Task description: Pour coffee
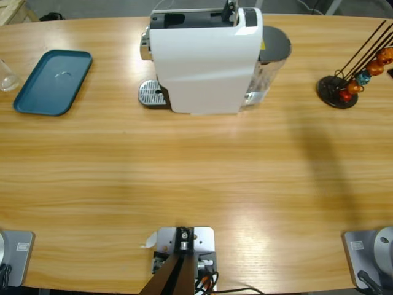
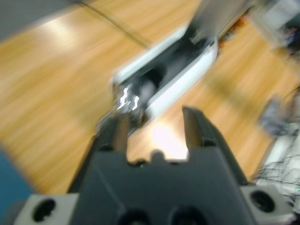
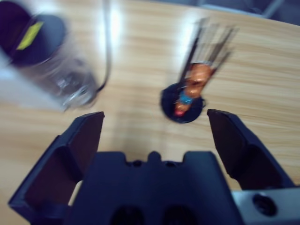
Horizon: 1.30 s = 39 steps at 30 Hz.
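Coffee cannot be seen; a clear glass (image 1: 7,77) stands at the table's (image 1: 196,184) far left edge, beside a teal tray (image 1: 52,82). Left gripper (image 2: 157,124) and right gripper (image 3: 154,126) both have jaws spread, holding nothing, out of the high view.

A lab bench: coffee machine (image 1: 206,58) on a rig-fitted wooden table (image 1: 196,178).

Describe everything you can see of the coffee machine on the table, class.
The coffee machine is a white, plastic-looking box standing upright at the far middle of the wooden table. It has a dark top, a round perforated metal drip tray at its left and a clear water tank with a dark lid at its right. Nothing grips it.
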Tool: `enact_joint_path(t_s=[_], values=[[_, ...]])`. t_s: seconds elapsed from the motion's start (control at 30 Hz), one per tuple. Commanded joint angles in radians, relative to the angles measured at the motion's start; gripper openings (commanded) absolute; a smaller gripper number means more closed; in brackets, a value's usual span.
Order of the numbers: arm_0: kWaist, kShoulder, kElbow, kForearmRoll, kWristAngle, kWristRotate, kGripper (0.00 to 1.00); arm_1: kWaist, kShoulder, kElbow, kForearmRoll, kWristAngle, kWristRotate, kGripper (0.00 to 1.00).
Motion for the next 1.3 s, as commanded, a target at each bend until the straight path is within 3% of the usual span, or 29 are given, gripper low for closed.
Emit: enact_joint_path(t_s=[0.03, 0.1, 0.53, 0.63, 1.3], values=[[-0.045, -0.192, 0.286, 0.015, 0.204, 0.173, 0.996, -0.086, 0.128, 0.21, -0.315, -0.064, -0.017, 0.701], [-0.045, -0.197, 0.313, 0.017, 0.204, 0.172, 0.996, -0.092, 0.149, 0.243, -0.381, -0.062, -0.037, 0.633], [-0.054, -0.182, 0.319, 0.012, 0.217, 0.169, 0.991, -0.137, 0.286, 0.233, -0.527, -0.052, -0.078, 0.621], [-0.054, -0.182, 0.319, 0.012, 0.221, 0.169, 0.991, -0.144, 0.296, 0.238, -0.539, -0.063, -0.081, 0.508], [-0.054, -0.171, 0.31, 0.003, 0.23, 0.153, 0.991, -0.163, 0.395, 0.247, -0.616, -0.056, -0.083, 0.479]])
